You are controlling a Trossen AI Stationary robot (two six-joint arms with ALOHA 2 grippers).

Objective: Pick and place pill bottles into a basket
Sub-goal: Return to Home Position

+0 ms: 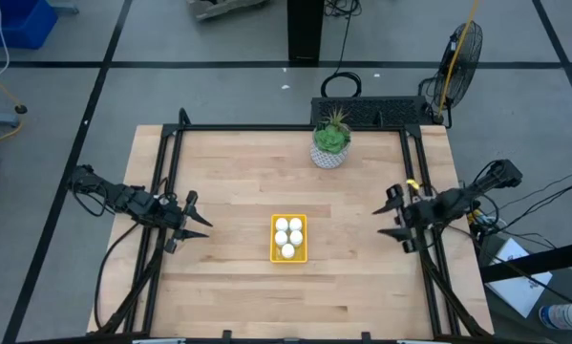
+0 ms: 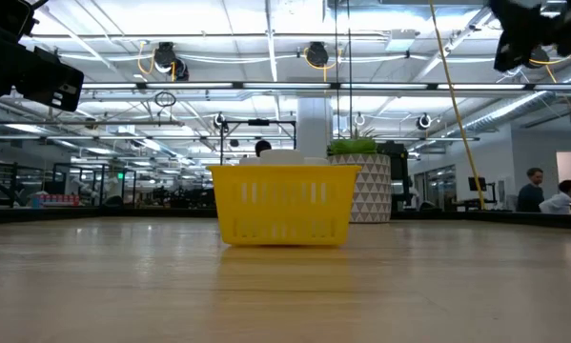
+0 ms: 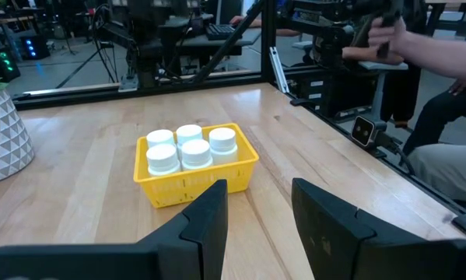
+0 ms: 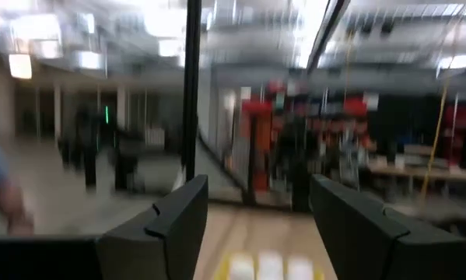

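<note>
The yellow basket [image 1: 288, 238] stands on the table's middle and holds several white pill bottles [image 1: 288, 235] upright, caps up. It also shows in the low view [image 2: 282, 204] and the left wrist view [image 3: 194, 166], with the bottles [image 3: 189, 148] inside. My left gripper [image 1: 198, 219] is open and empty above the table's left side. My right gripper [image 1: 389, 218] is open and empty above the table's right side. Both are well clear of the basket.
A white patterned pot with a green plant [image 1: 330, 143] stands at the table's far middle. Black frame rails [image 1: 167, 172] run along the left, right and far sides. A person [image 3: 439, 93] sits beyond the table's right edge.
</note>
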